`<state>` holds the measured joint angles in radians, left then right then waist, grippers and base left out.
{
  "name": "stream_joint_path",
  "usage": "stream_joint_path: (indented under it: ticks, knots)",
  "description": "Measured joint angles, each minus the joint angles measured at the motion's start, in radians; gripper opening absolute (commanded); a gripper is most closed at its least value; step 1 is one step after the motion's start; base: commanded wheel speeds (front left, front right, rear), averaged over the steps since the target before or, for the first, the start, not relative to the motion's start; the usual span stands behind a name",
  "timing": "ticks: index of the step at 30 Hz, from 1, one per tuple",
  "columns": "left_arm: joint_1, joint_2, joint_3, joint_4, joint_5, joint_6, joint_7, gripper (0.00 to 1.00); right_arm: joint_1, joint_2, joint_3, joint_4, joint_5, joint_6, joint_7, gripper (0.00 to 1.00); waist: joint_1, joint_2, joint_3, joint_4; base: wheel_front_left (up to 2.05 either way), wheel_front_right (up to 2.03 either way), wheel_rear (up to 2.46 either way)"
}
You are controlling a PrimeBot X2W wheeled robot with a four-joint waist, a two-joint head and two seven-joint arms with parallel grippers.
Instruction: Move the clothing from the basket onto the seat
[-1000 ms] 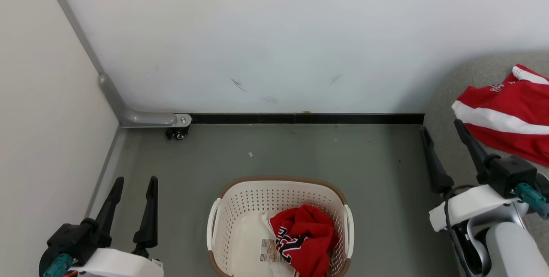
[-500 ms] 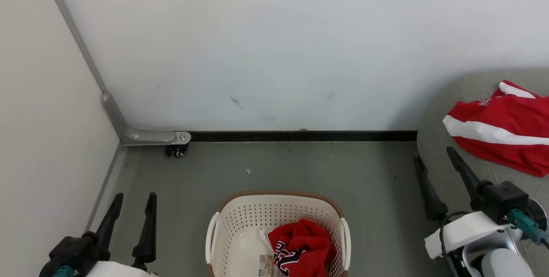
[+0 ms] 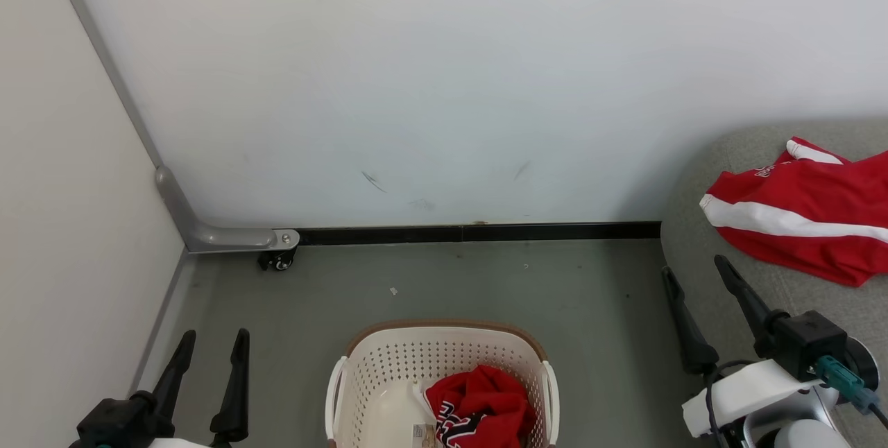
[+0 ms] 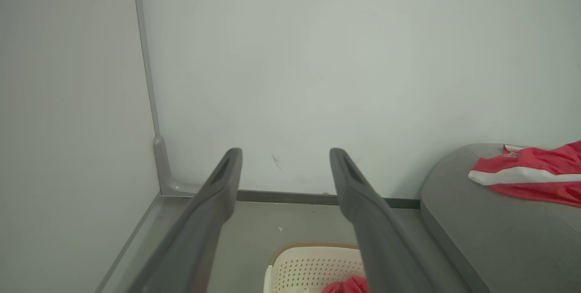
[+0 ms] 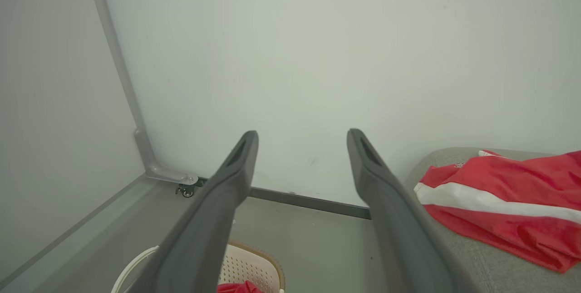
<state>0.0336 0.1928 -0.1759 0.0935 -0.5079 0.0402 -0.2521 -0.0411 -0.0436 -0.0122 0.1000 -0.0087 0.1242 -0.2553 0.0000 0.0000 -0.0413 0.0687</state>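
The cream basket (image 3: 388, 365) (image 4: 299, 266) (image 5: 245, 261) stands on the floor at the bottom centre of the head view. A crumpled red garment with black-and-white lettering (image 3: 482, 410) lies inside it. A second red garment with a broad white stripe (image 3: 798, 229) (image 4: 531, 177) (image 5: 499, 202) lies spread on the grey seat (image 3: 707, 254) (image 4: 481, 229) at the right. My left gripper (image 3: 211, 338) (image 4: 286, 152) is open and empty, left of the basket. Open and empty too, my right gripper (image 3: 694, 266) (image 5: 302, 133) hangs over the seat's left edge, near the striped garment.
A white wall (image 3: 444, 87) with a black skirting strip (image 3: 479, 231) closes the far side. A pale partition (image 3: 62, 226) stands at the left, its grey foot and caster (image 3: 277, 261) in the corner. Grey floor (image 3: 485, 288) lies between basket and wall.
The whole head view has tilted upward, so basket, floor and grippers sit lower in it. Both grippers stay open. The garments have not moved.
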Motion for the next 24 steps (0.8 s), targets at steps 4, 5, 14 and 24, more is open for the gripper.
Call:
stream_joint_path:
  ticks: [4, 5, 14, 24]
  knots:
    - [0.000, -0.002, 0.005, 0.000, 0.000, 0.000, 0.000, 1.00, 0.001, 0.000, 0.004, -0.007, 0.000, 0.000, 0.000, 1.00, 0.0000, 0.0000, -0.002, -0.004, 0.00, 0.00, 0.00]
    - [0.000, -0.003, 0.005, 0.000, 0.000, 0.000, 0.000, 1.00, 0.001, 0.000, 0.006, -0.009, 0.000, 0.000, 0.000, 1.00, 0.0000, 0.0000, -0.002, -0.005, 0.00, 0.00, 0.00]
    - [0.000, -0.011, 0.005, -0.005, 0.002, -0.013, 0.000, 1.00, 0.002, 0.000, 0.006, -0.029, 0.001, 0.000, 0.000, 1.00, 0.0000, 0.0000, 0.005, -0.013, 0.00, 0.00, 0.00]
    - [0.000, -0.030, -0.012, 0.000, -0.001, -0.043, 0.000, 1.00, 0.002, 0.001, 0.001, -0.048, 0.010, 0.000, 0.000, 1.00, 0.0000, 0.0000, 0.018, -0.025, 0.00, 0.00, 0.00]
